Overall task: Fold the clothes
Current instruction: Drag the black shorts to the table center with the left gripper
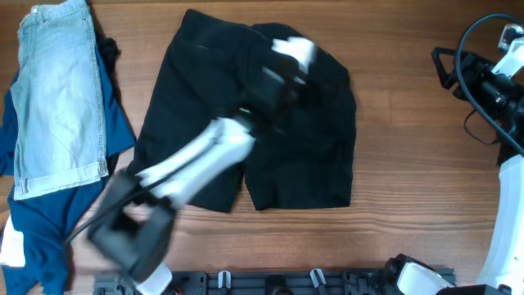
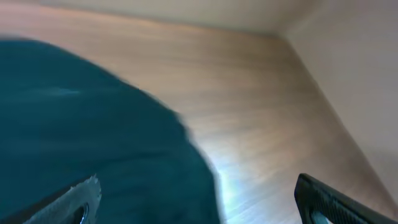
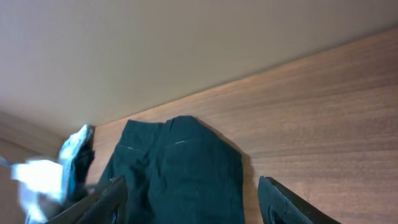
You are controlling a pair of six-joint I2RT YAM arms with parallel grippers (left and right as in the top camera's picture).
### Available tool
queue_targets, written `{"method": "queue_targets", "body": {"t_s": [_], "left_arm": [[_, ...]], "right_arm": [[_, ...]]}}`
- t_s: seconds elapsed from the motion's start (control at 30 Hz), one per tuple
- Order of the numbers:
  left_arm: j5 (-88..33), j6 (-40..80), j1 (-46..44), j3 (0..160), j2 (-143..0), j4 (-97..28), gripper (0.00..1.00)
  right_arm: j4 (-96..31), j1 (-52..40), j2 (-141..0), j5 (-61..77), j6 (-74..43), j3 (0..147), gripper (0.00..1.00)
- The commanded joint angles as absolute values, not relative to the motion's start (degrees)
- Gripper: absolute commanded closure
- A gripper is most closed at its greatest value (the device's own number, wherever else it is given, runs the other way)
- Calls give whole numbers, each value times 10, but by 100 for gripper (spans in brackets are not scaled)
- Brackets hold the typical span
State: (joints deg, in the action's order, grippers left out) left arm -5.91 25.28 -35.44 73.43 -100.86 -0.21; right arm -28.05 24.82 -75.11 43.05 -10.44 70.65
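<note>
The black shorts (image 1: pixel 246 123) lie spread flat on the wooden table, waistband toward the back and two legs toward the front. My left arm reaches over them, motion-blurred, with the left gripper (image 1: pixel 286 78) above their upper right part. In the left wrist view the left gripper (image 2: pixel 199 205) is open and empty, over the shorts' edge (image 2: pixel 93 137) and bare wood. My right gripper (image 1: pixel 446 65) hovers at the far right, away from the shorts. In the right wrist view it (image 3: pixel 193 202) is open and empty, with the shorts (image 3: pixel 180 174) ahead of it.
Pale blue denim shorts (image 1: pixel 57 98) lie on a deep blue garment (image 1: pixel 41 229) at the table's left edge. Bare wood (image 1: pixel 409 164) lies between the black shorts and the right arm. A black rail (image 1: pixel 270 283) runs along the front edge.
</note>
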Motion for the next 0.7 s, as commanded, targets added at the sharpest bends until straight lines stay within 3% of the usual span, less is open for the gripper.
{"method": "queue_targets", "body": {"t_s": [0.0,0.3,0.67], "left_arm": [[-60,181,-254,740,-901,-121,0],[-62,151,-125,739,-909,-299,0],[-62,152,-125,739,-974,-314,0]], "right_arm": [[-293,192,-780,402,-59,718,33],[-194,34,-964,176,-48,718,25],[-37,32,-1162,200,-135,718,26]]}}
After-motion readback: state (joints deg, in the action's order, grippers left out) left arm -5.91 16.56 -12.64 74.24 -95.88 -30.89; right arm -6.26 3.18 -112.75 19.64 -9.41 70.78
